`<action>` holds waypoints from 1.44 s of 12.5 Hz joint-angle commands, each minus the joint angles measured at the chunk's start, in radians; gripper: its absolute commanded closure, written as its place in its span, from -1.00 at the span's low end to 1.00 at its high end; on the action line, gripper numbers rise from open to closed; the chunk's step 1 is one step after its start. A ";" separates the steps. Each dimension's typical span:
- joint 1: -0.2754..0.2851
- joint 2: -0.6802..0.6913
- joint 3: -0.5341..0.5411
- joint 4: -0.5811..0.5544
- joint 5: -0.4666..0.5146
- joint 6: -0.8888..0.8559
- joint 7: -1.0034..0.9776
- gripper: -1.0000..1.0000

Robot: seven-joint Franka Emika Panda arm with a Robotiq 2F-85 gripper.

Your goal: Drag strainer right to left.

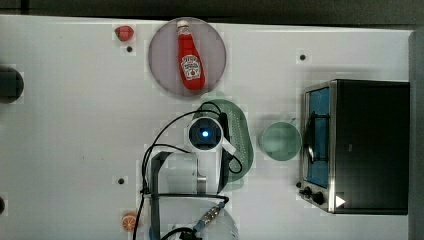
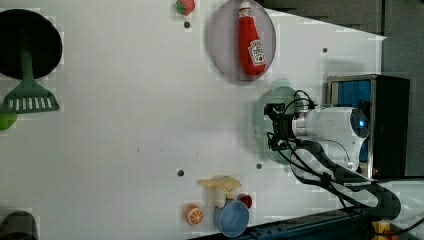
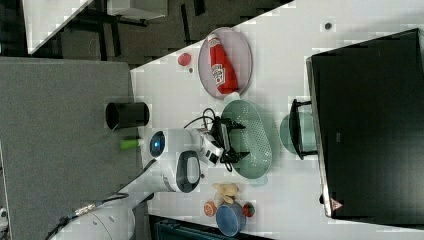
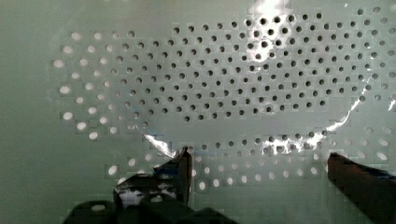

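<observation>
Pincer (image 4: pixel 259 163) spread, gripping nothing, down inside the strainer (image 3: pixel 252 135), fingertips (image 4: pixel 184 163) close over the perforated floor. Strainer directly under and around pincer, flat on the desk (image 1: pixel 75 140); round green bowl (image 1: pixel 280 141) just beyond it, toaster oven (image 1: pixel 367 145) past that. Probably thin plastic: light, stiff, slick on the desk. Best hooked against the inner wall or pinched at the rim; gentle push, likely to skate or twist.

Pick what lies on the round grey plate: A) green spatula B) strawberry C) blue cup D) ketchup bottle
D: the red ketchup bottle lies flat on the grey plate in the top view; the strawberry sits on the table beside the plate, not on it.
</observation>
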 commanded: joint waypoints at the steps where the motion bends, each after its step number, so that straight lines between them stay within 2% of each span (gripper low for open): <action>1: 0.036 -0.025 0.051 0.025 0.017 -0.016 0.068 -1.00; 4: 0.097 -0.025 0.068 0.026 0.058 -0.024 0.145 -1.00; 9: 0.212 -0.019 0.090 0.048 0.060 -0.032 0.379 -1.00; 12: 0.271 0.010 0.093 0.093 0.060 -0.046 0.426 -1.00; 18: 0.352 0.095 0.094 0.236 0.087 -0.089 0.485 -1.00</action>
